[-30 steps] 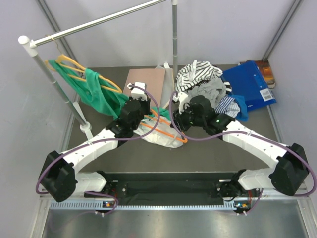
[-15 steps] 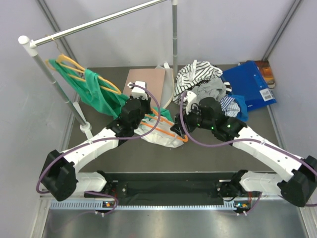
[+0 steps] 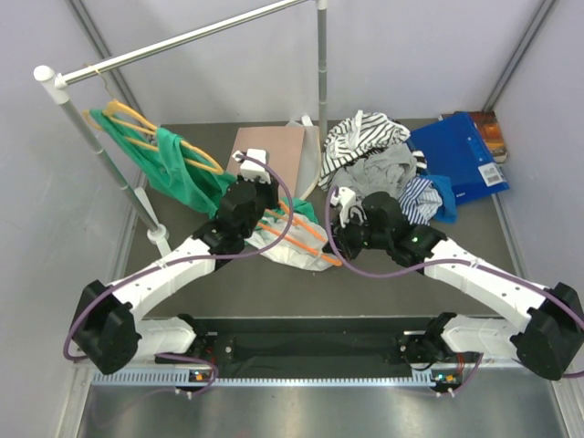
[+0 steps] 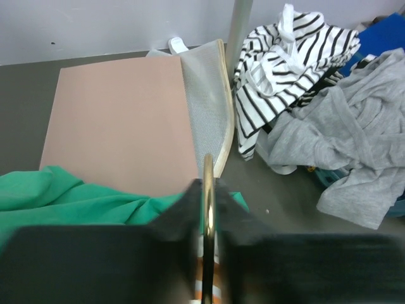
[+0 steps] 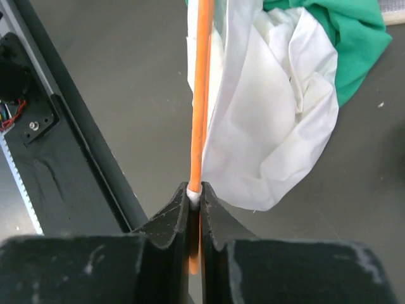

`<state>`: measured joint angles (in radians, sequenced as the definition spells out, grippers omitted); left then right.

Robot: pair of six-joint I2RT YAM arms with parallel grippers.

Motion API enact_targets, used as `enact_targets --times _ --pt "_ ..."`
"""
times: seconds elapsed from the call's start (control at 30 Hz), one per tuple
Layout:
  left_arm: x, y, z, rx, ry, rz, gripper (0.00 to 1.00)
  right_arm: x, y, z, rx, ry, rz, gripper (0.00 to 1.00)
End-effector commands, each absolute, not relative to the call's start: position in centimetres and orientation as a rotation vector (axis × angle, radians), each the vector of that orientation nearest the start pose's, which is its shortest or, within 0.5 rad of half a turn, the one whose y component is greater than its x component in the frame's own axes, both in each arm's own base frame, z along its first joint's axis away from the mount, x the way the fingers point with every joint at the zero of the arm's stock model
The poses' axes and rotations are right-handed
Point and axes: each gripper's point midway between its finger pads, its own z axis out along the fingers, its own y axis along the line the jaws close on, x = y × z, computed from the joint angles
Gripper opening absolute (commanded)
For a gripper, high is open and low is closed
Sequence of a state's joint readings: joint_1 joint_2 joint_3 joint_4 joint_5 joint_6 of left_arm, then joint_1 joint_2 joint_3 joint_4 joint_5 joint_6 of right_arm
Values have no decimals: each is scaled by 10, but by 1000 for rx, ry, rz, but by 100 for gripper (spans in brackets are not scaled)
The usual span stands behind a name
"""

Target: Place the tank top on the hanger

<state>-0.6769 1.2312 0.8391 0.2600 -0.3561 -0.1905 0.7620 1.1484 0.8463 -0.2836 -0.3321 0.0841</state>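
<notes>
The bright orange hanger (image 3: 306,230) is held up above the middle of the table with the white tank top (image 3: 290,254) bunched on and under it. My left gripper (image 3: 265,203) is opening around the hanger's thin shiny hook (image 4: 207,183) at its far left end. My right gripper (image 3: 339,239) is shut on the orange hanger bar (image 5: 201,95) at its right end, with a small bit of white fabric pinched at the jaw tips. The tank top (image 5: 272,139) hangs in folds to the right of the bar.
A green garment (image 3: 182,173) hangs on a paler hanger (image 3: 137,123) from the rail (image 3: 182,41) at left, reaching under the tank top. A rail post (image 3: 321,55), a brown board (image 3: 269,151), a striped shirt (image 3: 365,137), grey clothes (image 4: 342,139) and a blue folder (image 3: 461,160) are behind.
My right gripper has moved from behind the hanger toward the near side and now sits at its right end. My left arm has barely moved.
</notes>
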Motion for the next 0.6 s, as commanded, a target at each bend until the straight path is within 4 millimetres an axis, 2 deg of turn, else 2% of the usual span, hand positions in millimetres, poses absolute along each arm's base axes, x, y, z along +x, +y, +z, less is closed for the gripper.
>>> enact_targets --times 0.0,0.03,0.1,0.2,0.33,0.57 --pt "352 -214 289 111 1602 -393 46 202 288 195 -965 1933 886 0" --pt "352 -213 288 107 1604 -388 78 200 285 197 -969 1927 884 0" --pt "353 -205 290 83 1601 -349 99 193 278 194 -981 1952 871 0" --pt "355 -188 288 46 1612 -258 99 182 265 197 -982 1972 862 0" --pt "356 -175 286 27 1612 -207 99 165 247 214 -947 1952 860 0" --pt "354 -149 279 -49 1626 -135 99 161 220 233 -863 1970 775 0"
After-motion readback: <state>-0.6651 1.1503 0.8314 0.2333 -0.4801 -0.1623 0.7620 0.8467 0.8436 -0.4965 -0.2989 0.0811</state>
